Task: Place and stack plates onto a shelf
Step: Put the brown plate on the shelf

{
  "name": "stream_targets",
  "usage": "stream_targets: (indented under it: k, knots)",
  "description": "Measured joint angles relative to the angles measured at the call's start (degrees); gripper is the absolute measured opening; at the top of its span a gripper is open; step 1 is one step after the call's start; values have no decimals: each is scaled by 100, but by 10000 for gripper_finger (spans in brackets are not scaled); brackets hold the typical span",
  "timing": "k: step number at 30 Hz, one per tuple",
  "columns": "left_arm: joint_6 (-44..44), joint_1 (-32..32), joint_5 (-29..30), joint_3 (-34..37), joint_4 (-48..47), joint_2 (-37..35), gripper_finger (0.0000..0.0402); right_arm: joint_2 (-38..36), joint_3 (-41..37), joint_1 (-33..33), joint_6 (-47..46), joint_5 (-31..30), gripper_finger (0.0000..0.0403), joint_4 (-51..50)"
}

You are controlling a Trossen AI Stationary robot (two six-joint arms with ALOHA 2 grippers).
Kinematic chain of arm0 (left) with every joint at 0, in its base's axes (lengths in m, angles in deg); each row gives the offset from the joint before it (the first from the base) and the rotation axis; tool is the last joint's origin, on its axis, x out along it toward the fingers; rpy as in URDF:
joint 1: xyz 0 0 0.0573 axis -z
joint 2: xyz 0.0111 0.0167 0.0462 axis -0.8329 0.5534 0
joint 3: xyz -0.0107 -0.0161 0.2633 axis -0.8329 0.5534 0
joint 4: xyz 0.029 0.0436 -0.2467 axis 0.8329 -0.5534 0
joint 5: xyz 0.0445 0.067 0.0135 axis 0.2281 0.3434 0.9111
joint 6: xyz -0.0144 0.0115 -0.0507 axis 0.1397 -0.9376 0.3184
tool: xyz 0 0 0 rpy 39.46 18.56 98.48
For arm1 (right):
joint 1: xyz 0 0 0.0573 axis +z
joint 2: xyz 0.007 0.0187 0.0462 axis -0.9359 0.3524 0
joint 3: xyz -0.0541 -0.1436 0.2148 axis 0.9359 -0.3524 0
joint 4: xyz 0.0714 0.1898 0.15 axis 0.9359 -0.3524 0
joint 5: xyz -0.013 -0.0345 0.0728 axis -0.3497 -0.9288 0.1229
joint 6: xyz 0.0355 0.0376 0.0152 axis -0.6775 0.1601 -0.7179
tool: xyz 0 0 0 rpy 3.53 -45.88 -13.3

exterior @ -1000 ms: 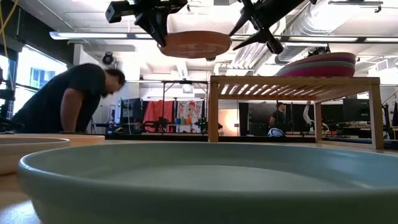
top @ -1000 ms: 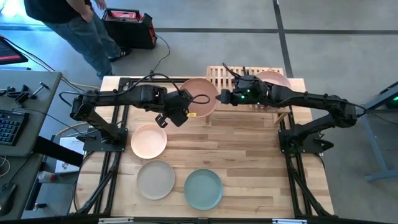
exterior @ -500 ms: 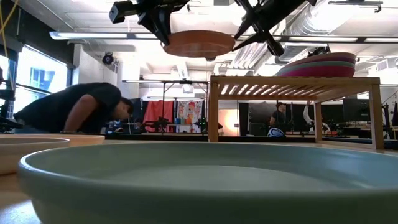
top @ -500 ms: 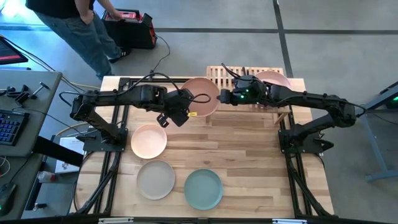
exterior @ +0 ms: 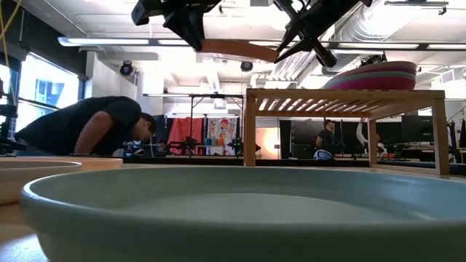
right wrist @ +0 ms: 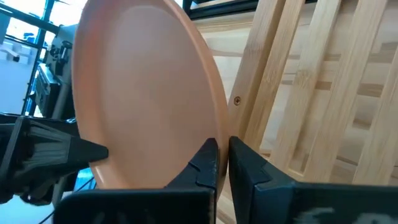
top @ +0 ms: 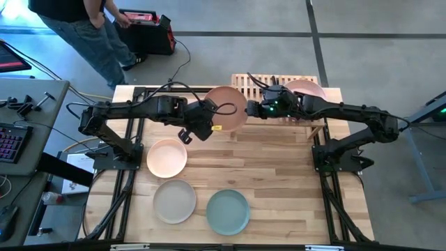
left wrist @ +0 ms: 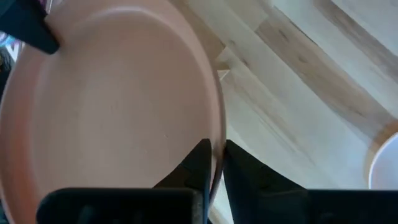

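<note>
A peach plate [top: 224,107] hangs in the air between both arms, just left of the shelf [top: 265,87], a low wooden slat rack at the table's far edge. My left gripper [top: 211,120] is shut on the side of the plate toward the table's left. My right gripper [top: 249,109] is shut on the opposite side, beside the shelf. A stack of plates [top: 306,88] rests on the right half of the shelf. In the low view the held plate [exterior: 240,51] shows edge-on and tilted above the shelf top [exterior: 342,98]. My left gripper pinches the plate's rim [left wrist: 217,134] between its two fingers, one on the inner face and one on the underside. The fingers slant down from the table's left. The plate is lifted clear and tilted. My right gripper pinches the opposite rim [right wrist: 219,124] between its two fingers, coming from the table's right and slanting down. The plate is clear of the table and of the shelf [right wrist: 311,93].
A light peach plate [top: 166,157], a beige plate [top: 174,201] and a teal plate [top: 228,211] lie flat on the plank tabletop nearer the front. The shelf's left half shows bare slats. A person [top: 83,28] stands beyond the table's far left corner.
My right gripper has shut its fingers on the plate's rim. The plate has since tipped from nearly level to a slant, its side at the right gripper lower. Both arms have stayed where they were.
</note>
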Motion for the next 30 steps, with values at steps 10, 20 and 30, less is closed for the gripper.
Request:
stream_targets:
  k: [10,20,30]
  knots:
    - [1017,-4,-129,-2,-16,0,82,0,0,-39,-9,-78,0,-13]
    - [2228,-53,721,-7,17,-17,108,-157,0,-386,128,-83,0,-188]
    - [2953,-406,832,-4,-79,-114,104,-516,0,-1017,463,-84,1,-443]
